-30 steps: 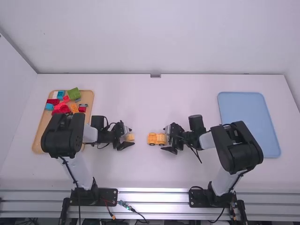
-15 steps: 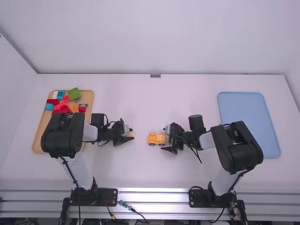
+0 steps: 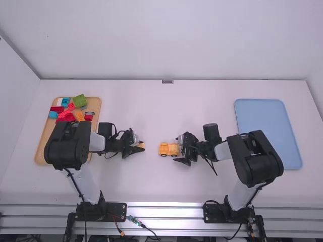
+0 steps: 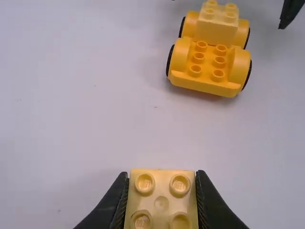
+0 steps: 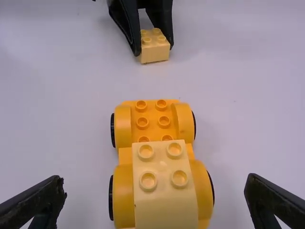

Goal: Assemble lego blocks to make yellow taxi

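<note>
The left gripper [image 4: 162, 173] pinches the loose block [image 4: 161, 205]; at 3 o'clock in the high view sits the wheeled base [image 5: 122, 126], near the right gripper [image 5: 156, 180], whose fingers stand apart. Probably light, stiff plastic: grip 2 flat sides; the base may roll.

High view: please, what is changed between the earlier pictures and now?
The left gripper has closed its fingers, which stood apart earlier, and taken hold of the loose pale yellow block. The right arm with its open gripper, the wheeled car and the blue tray stayed as they were.
</note>
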